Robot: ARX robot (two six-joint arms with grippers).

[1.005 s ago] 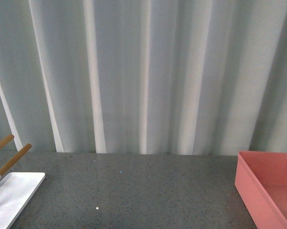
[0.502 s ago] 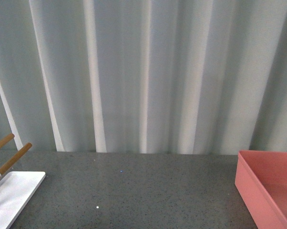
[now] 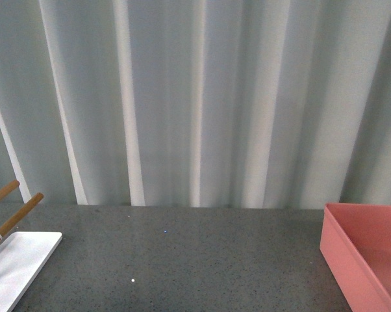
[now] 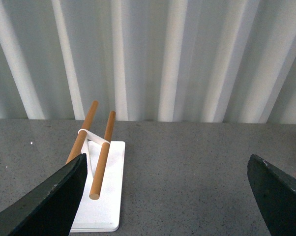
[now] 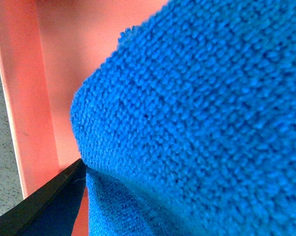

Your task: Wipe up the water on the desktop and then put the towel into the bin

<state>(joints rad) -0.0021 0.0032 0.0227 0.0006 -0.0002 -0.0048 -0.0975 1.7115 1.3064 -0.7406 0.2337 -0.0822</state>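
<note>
The blue towel (image 5: 197,123) fills most of the right wrist view, very close to the camera, with the pink bin (image 5: 35,98) directly behind it. Of my open right gripper, only one dark finger (image 5: 47,204) shows, beside the towel's edge; the other is hidden by cloth. In the front view the bin (image 3: 358,253) stands at the right edge of the dark speckled desktop (image 3: 182,260). My left gripper (image 4: 167,164) is open and empty above the desktop (image 4: 187,167). I cannot make out any water.
A white tray with wooden rods (image 3: 20,260) sits at the desktop's left; in the left wrist view this tray (image 4: 106,206) lies by one finger. A pale pleated curtain (image 3: 195,97) closes off the back edge.
</note>
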